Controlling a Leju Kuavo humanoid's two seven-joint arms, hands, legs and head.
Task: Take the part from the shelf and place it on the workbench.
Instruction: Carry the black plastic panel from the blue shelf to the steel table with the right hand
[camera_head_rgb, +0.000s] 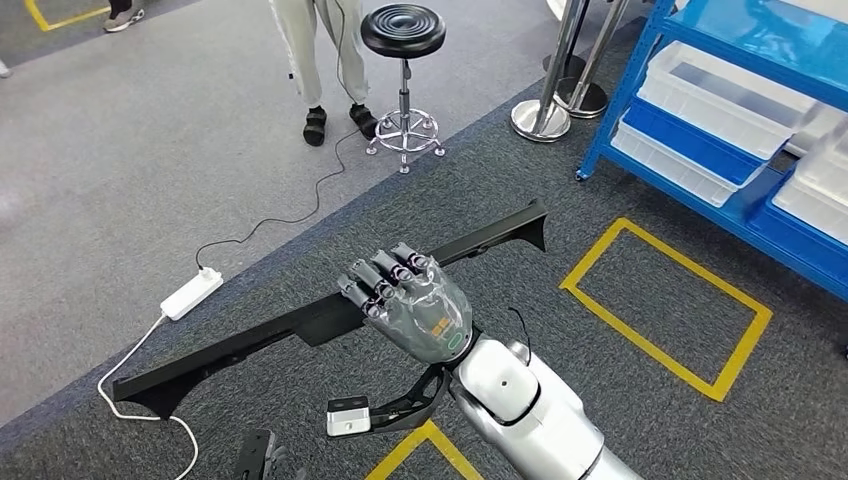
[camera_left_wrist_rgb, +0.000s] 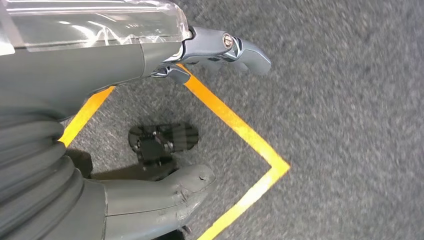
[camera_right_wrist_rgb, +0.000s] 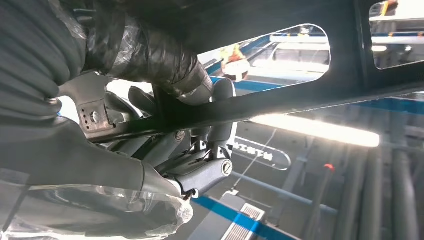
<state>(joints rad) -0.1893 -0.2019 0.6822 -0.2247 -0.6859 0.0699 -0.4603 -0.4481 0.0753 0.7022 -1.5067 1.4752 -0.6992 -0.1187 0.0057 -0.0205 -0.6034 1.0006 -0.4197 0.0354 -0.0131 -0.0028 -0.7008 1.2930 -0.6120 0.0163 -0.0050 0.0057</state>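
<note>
The long black part (camera_head_rgb: 300, 325) is held near its middle by the right hand (camera_head_rgb: 405, 300), whose fingers (camera_right_wrist_rgb: 210, 130) are curled around it. The part is carried level above the grey carpet, well clear of the blue shelf (camera_head_rgb: 740, 110) with its white bins. The left hand (camera_left_wrist_rgb: 150, 120) hangs over a yellow floor marking (camera_left_wrist_rgb: 240, 130); its fingers are apart and nothing is held. A black stool (camera_head_rgb: 403, 70) stands beyond the part.
</note>
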